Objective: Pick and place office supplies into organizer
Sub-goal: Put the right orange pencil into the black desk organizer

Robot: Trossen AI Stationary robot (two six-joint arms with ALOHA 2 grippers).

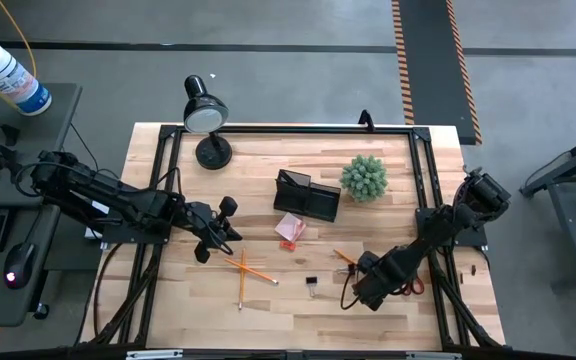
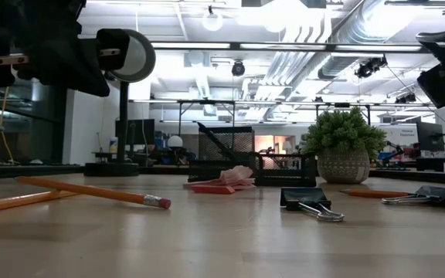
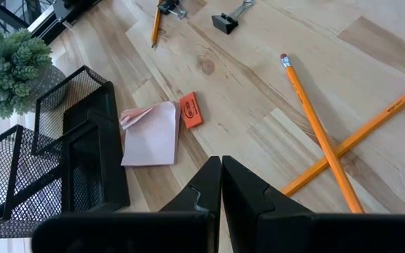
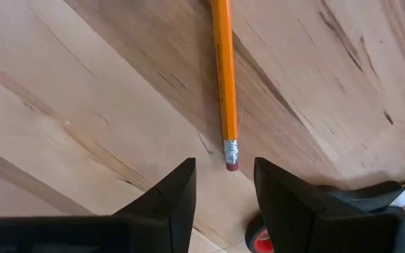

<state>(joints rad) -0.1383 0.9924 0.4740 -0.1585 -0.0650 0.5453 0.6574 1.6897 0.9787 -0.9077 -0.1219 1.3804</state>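
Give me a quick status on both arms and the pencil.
Right gripper open, low over a pencil, eraser end between its fingers. Left gripper shut, empty, above the table near the organizer. Nothing blocking.

The place looks like an open robotics lab or workshop. The low view shows exposed ceiling ducts (image 2: 338,31), hanging lights and workbenches with equipment behind the wooden table (image 1: 298,300). The high view shows a grey concrete floor with striped hazard tape (image 1: 404,50).

Orange pencils (image 1: 251,268), pink sticky pad (image 1: 290,229), black mesh organizer (image 1: 307,196), green plant (image 1: 364,178).
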